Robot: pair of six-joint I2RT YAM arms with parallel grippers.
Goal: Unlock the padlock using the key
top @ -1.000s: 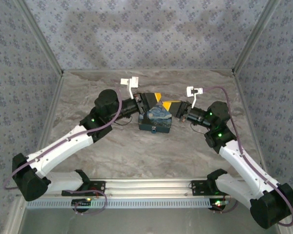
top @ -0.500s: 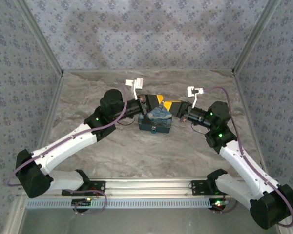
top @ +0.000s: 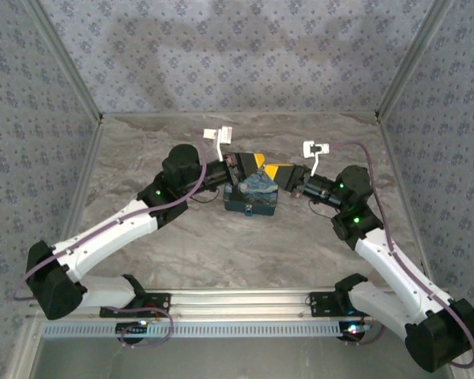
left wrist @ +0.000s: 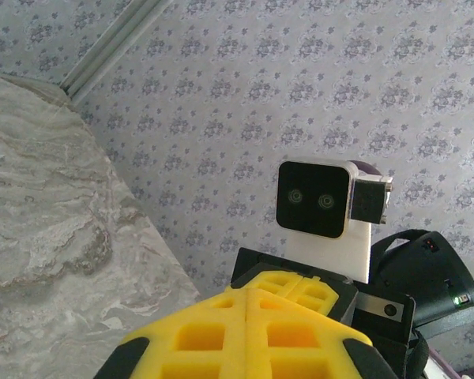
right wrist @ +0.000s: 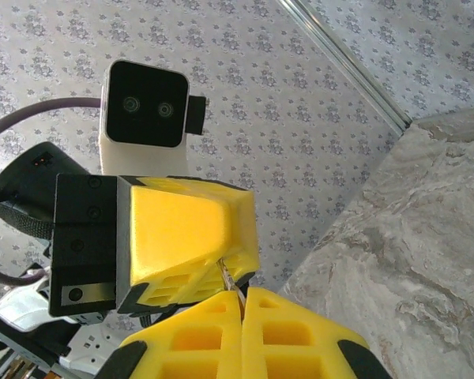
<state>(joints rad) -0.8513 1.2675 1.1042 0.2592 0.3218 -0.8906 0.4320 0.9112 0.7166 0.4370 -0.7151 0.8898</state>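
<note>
Right gripper [right wrist: 242,300] clamps key [right wrist: 227,273]; tip just beside left gripper [right wrist: 235,237], fingers pressed together; both in the air over box [top: 253,192].

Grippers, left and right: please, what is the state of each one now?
Left gripper: closed, fingers pressed together, nothing seen between them.
Right gripper: closed on a thin metal piece, perhaps the key.

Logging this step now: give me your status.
Left gripper shut; right gripper shut on thin metal tip, likely the key. Both meet over the painted box. Padlock too small to tell.
</note>
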